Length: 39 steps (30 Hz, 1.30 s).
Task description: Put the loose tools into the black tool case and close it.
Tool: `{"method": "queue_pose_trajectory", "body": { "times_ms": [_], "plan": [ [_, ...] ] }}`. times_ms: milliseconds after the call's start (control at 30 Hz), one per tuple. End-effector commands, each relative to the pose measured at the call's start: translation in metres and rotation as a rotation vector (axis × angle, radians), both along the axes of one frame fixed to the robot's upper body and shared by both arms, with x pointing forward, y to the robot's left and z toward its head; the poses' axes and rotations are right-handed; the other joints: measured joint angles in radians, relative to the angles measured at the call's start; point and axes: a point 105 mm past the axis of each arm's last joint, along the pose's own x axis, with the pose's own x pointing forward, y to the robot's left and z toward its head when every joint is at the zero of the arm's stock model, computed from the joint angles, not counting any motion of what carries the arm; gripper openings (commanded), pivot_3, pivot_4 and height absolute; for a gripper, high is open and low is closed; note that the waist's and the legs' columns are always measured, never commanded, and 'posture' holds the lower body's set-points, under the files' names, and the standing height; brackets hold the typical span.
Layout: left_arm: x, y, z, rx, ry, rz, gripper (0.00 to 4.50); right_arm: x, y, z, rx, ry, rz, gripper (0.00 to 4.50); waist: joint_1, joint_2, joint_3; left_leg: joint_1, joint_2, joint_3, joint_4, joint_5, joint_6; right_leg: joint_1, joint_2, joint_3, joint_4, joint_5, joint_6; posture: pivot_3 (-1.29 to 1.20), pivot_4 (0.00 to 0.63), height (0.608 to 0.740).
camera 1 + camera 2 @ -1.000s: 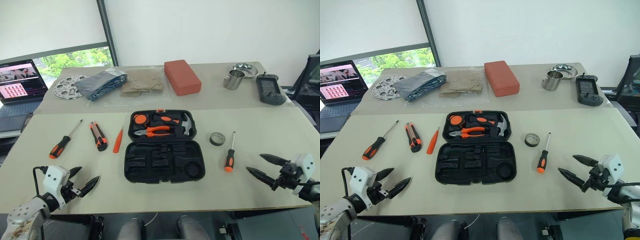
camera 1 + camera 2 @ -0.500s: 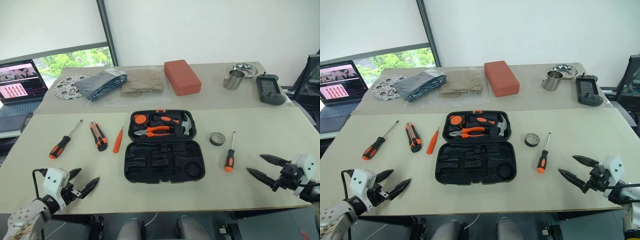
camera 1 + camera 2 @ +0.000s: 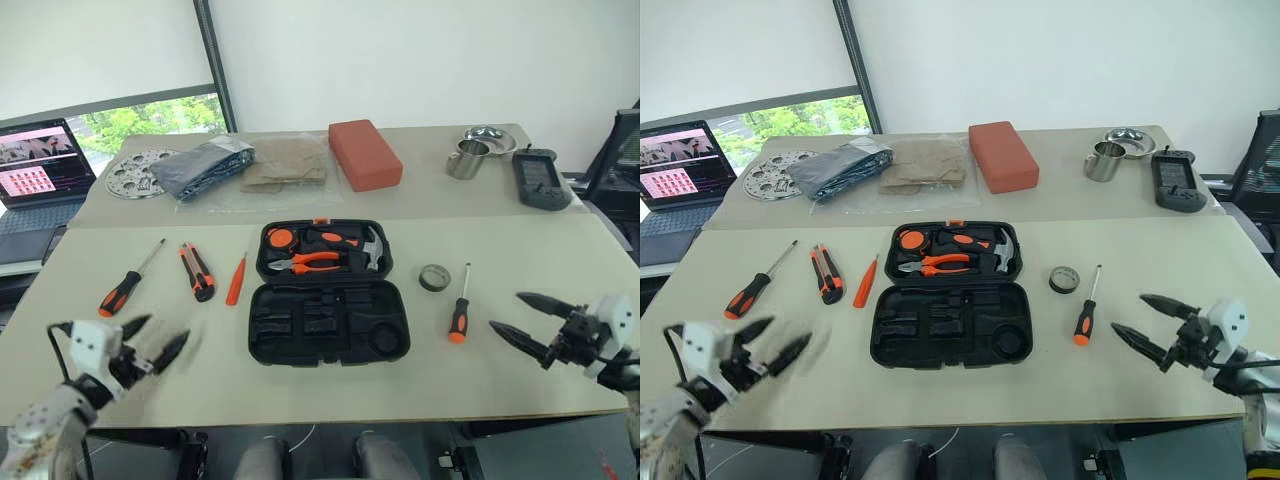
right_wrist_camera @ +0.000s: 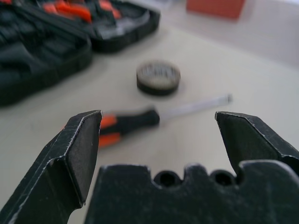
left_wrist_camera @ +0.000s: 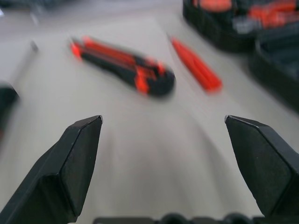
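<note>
The black tool case lies open at the table's middle, with pliers and a hammer in its far half. To its left lie a screwdriver, a utility knife and a slim orange screwdriver. On the right are a dark tape roll and a second screwdriver. My left gripper hovers open near the front left edge, short of the knife. My right gripper is open at the front right, facing the screwdriver and tape roll.
On the far table stand a red-orange block, folded cloths, a perforated metal disc, a steel cup, a bowl and a black handheld device. A laptop sits at the far left.
Both grippers have risen a little above the table's front edge. The left one is blurred in motion; the right one shifted slightly toward the case. The tools have not moved.
</note>
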Motion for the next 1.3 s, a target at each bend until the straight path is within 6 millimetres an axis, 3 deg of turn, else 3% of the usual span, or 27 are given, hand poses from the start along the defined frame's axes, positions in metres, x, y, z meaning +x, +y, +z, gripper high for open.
{"method": "queue_pose_trajectory", "body": {
  "times_ms": [33, 233, 533, 700, 900, 1000, 1233, 1300],
  "plan": [
    [0.011, 0.019, 0.029, 0.018, -0.095, 0.097, 4.50, 0.006, 0.021, 0.026, 0.013, -0.062, 0.082, 4.49, 0.000, 0.000, 0.000, 0.000, 0.000, 0.000, 0.000, 0.000, 0.000, 0.000, 0.000, 0.000, 0.000, 0.000, 0.000, 0.00, 0.150, 0.740],
    [0.030, 0.048, 0.039, 0.052, -0.040, 0.279, 4.50, 0.006, 0.057, 0.047, 0.045, -0.097, 0.206, 4.49, 0.000, 0.001, -0.001, 0.000, 0.000, -0.001, 0.000, 0.000, 0.000, -0.001, 0.001, -0.001, 0.000, 0.000, 0.000, 0.00, 0.150, 0.740],
    [0.053, 0.077, 0.025, 0.097, 0.104, 0.417, 4.50, -0.004, 0.110, 0.066, 0.130, -0.120, 0.380, 4.49, 0.002, -0.001, 0.000, -0.001, 0.000, -0.003, -0.001, 0.000, 0.000, -0.001, 0.000, -0.003, 0.000, 0.000, 0.000, 0.00, 0.150, 0.740],
    [0.068, 0.081, 0.008, 0.096, 0.190, 0.386, 4.50, -0.006, 0.119, 0.071, 0.140, -0.130, 0.403, 4.49, 0.006, -0.001, 0.000, -0.001, 0.000, -0.003, 0.000, 0.000, 0.000, -0.001, 0.000, -0.005, 0.000, 0.000, 0.000, 0.00, 0.150, 0.740],
    [0.073, 0.083, -0.020, 0.064, 0.352, 0.315, 4.50, -0.012, 0.118, 0.074, 0.133, -0.140, 0.403, 4.49, 0.006, -0.002, -0.001, -0.002, 0.000, -0.004, -0.001, 0.000, 0.000, -0.002, 0.000, -0.008, 0.000, 0.001, -0.001, 0.00, 0.150, 0.740],
    [0.073, 0.090, -0.022, 0.029, 0.371, 0.343, 3.79, -0.012, 0.115, 0.074, 0.134, -0.148, 0.386, 4.50, 0.005, -0.002, -0.001, -0.002, 0.000, -0.005, -0.001, 0.000, 0.000, -0.002, 0.000, -0.009, 0.001, 0.001, -0.002, 0.00, 0.150, 0.740],
    [0.069, 0.094, -0.026, 0.022, 0.376, 0.332, 1.16, -0.013, 0.111, 0.068, 0.124, -0.148, 0.366, 4.50, 0.003, -0.001, -0.001, -0.002, 0.000, -0.005, -0.001, 0.000, 0.000, -0.002, 0.000, -0.009, 0.002, 0.001, -0.002, 0.00, 0.150, 0.740],
    [0.069, 0.094, -0.024, 0.021, 0.365, 0.336, 0.99, -0.014, 0.111, 0.069, 0.127, -0.151, 0.364, 4.50, 0.004, -0.001, -0.001, -0.002, 0.000, -0.005, -0.001, 0.000, 0.000, -0.002, 0.000, -0.009, 0.002, 0.001, -0.002, 0.00, 0.150, 0.740]
  ]
}}
